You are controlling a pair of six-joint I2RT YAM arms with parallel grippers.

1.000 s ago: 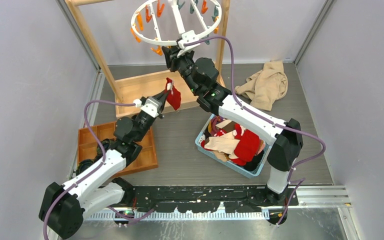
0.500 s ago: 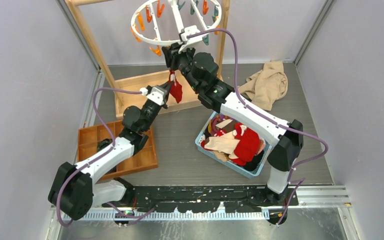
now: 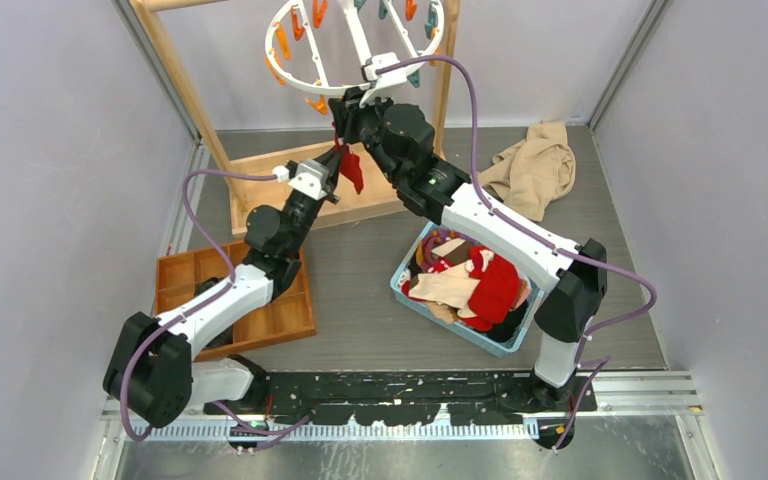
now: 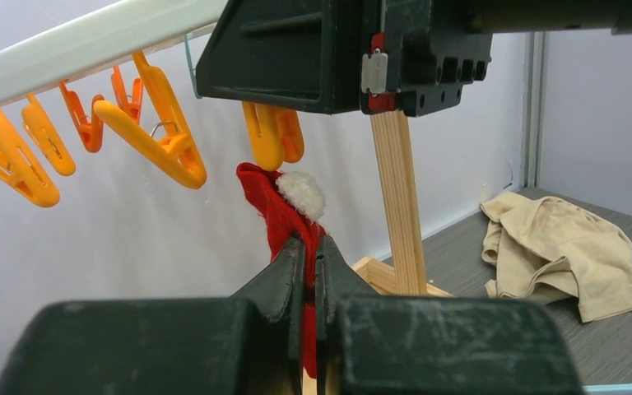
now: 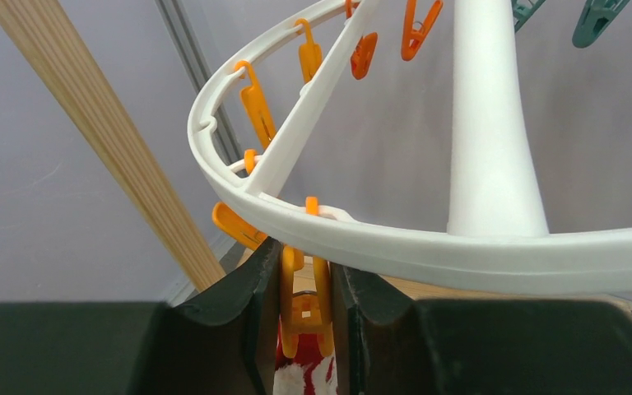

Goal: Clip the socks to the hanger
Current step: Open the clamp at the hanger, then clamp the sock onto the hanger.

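My left gripper (image 3: 336,160) is shut on a red sock (image 3: 351,170) with a white fluffy cuff and holds it up under the hanger (image 3: 353,40), a white ring with orange and teal clips. In the left wrist view the gripper (image 4: 309,247) pinches the sock (image 4: 284,210) just below an orange clip (image 4: 271,136). My right gripper (image 3: 344,108) reaches the ring's near edge. In the right wrist view it (image 5: 306,263) is shut on that orange clip (image 5: 304,309) under the ring (image 5: 461,251), and the sock's top (image 5: 304,374) shows right below the clip's tips.
A blue bin (image 3: 415,262) holds several more socks (image 3: 490,285), under the right arm. A beige cloth (image 3: 535,165) lies at the back right. The tall wooden frame (image 3: 185,85) stands at the back left, with a brown compartment tray (image 3: 175,285) near the left arm.
My left gripper has carried the red sock up and back until it is right under the clip. My right gripper has stayed at the hanger's near edge.
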